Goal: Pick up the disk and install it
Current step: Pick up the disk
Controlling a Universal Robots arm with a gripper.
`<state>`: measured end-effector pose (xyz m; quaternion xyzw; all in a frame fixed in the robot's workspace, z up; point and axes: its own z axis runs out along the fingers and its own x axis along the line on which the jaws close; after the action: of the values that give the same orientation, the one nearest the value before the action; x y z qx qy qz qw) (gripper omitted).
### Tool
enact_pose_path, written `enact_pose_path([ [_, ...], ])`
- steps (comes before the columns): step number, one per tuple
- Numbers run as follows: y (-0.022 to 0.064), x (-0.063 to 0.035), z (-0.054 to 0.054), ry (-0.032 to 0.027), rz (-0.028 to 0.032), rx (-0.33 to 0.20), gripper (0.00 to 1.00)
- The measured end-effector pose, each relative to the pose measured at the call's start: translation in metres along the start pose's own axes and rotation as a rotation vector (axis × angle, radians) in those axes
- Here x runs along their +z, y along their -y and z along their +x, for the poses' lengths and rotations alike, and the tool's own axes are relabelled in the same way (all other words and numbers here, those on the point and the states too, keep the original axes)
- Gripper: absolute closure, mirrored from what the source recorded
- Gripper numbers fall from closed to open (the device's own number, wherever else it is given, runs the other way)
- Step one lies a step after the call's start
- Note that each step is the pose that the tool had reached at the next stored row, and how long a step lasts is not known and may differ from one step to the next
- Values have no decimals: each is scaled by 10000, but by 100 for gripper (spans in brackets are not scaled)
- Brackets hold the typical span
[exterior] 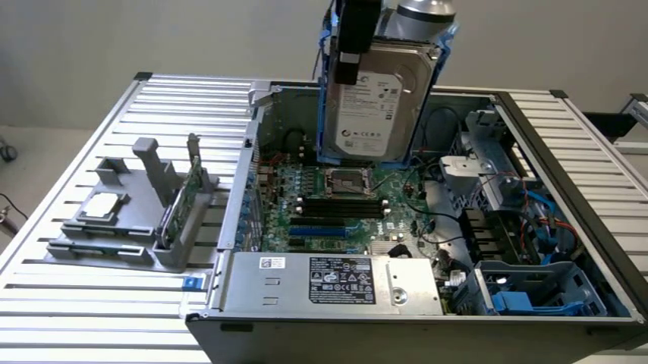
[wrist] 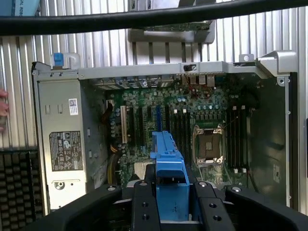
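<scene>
Overhead, in the exterior view, the open computer case [exterior: 405, 341] lies on its side on a slatted metal table [exterior: 91, 318]. Its upper side is uncovered, so the room above the motherboard [exterior: 335, 201] is free out to the case walls. The disk [exterior: 369, 102] hangs upright over the far part of that opening, above the CPU socket [exterior: 347, 180] and clear of the boards below. Its white label faces the camera, and the blue carrier [exterior: 326, 91] runs down its long edges. The claw [exterior: 351, 67] comes from above and is clenched on the disk's upper end, one black finger lying across the label side.

Along the near edge of the case sits the power supply [exterior: 335, 282]. At the near corner on the exterior view's right is a drive bay [exterior: 532, 292] with blue plastic parts in it. On the table at the exterior view's left, apart from the case, a grey holder [exterior: 132, 227] carries a small square silver chip [exterior: 102, 206] lying flat and a green circuit card [exterior: 184, 199] standing on edge.

In the wrist view the claw [wrist: 175, 211] has its black fingers [wrist: 144, 207] pressed on either side of the blue carrier [wrist: 169, 173], which points down toward the motherboard [wrist: 144, 120]. The CPU socket [wrist: 209, 144] and the power supply [wrist: 60, 144] lie below it, inside the case's metal rim [wrist: 192, 67].
</scene>
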<state>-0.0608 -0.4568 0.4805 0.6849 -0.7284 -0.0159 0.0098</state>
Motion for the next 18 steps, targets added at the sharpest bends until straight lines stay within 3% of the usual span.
enact_pose_path([
  [14, 501, -17, 241, 29, 2, -3, 67],
  [18, 556, -9, 288, 30, 25, -61, 67],
])
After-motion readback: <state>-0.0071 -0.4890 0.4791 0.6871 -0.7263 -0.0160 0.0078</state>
